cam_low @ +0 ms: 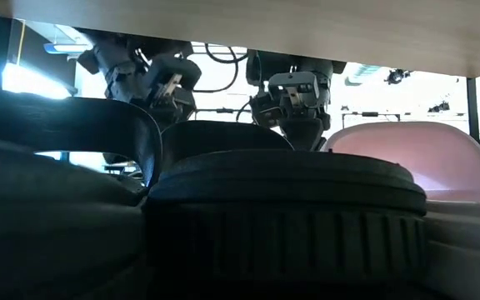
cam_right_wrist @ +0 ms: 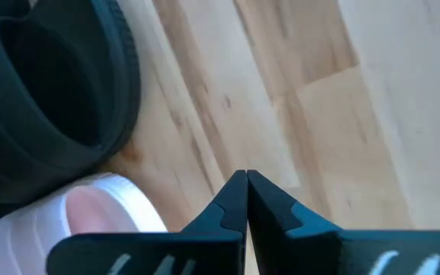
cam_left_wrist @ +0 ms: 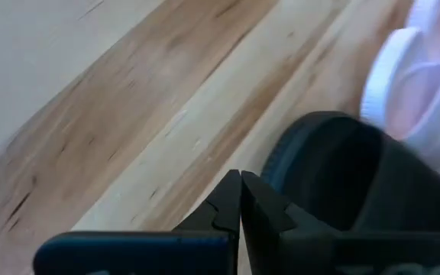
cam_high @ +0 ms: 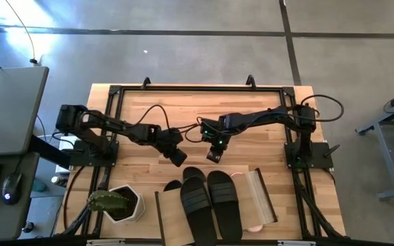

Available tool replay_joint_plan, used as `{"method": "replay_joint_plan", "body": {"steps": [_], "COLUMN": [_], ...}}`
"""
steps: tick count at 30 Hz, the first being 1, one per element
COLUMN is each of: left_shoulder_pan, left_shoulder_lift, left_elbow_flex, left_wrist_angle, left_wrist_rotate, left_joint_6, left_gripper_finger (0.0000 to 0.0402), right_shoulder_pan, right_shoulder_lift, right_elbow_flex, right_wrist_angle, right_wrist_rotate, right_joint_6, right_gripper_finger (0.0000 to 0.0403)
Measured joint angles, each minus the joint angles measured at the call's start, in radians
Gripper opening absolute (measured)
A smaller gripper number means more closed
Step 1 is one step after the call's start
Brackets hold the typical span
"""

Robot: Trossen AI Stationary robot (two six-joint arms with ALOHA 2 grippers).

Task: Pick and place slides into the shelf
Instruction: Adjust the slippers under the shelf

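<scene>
High view: unlabelled black slides (cam_high: 211,201) atop shelf (cam_high: 173,219)

2 dark jointed arms (cam_high: 125,128), looping black cables (cam_high: 323,109)

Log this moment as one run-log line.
left gripper: shut, empty | right gripper: shut, empty | black slides: on shelf

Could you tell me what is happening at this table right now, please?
Both dark arms hover over the wooden table with nothing in hand. The left gripper and the right gripper have their fingers shut, just short of the low light-wood shelf. A pair of black slide sandals lies on the shelf, with a pink-and-white slide beside them. A white hexagonal plant pot stands to the left.
</scene>
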Motion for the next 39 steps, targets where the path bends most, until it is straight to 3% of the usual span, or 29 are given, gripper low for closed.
{"method": "replay_joint_plan", "body": {"steps": [10, 18, 28, 34, 39], "left_shoulder_pan": [-0.001, -0.004, -0.023, -0.044, -0.042], "left_shoulder_lift": [0.051, 0.051, 0.051, 0.109, 0.205], "left_elbow_flex": [-0.001, 0.0, 0.0, 0.031, 0.119], "left_wrist_angle": [0.063, 0.106, 0.116, 0.099, 0.097], "left_wrist_rotate": [0.0, 0.008, -0.019, -0.087, -0.073], "left_joint_6": [-0.047, -0.066, -0.087, -0.11, -0.066], "left_gripper_finger": [0.0, 0.0, 0.0, 0.0, 0.0], "right_shoulder_pan": [-0.065, -0.105, -0.095, -0.096, -0.096], "right_shoulder_lift": [-0.146, -0.328, -0.596, -0.655, -0.655], "right_elbow_flex": [0.0, -0.144, -0.425, -0.487, -0.484], "right_wrist_angle": [-0.131, -0.142, 0.044, 0.067, 0.085], "right_wrist_rotate": [0.184, 0.224, 0.221, 0.232, 0.227], "right_joint_6": [-0.042, -0.003, 0.167, 0.188, 0.189], "right_gripper_finger": [0.0, 0.0, 0.0, 0.0, 0.0]}}
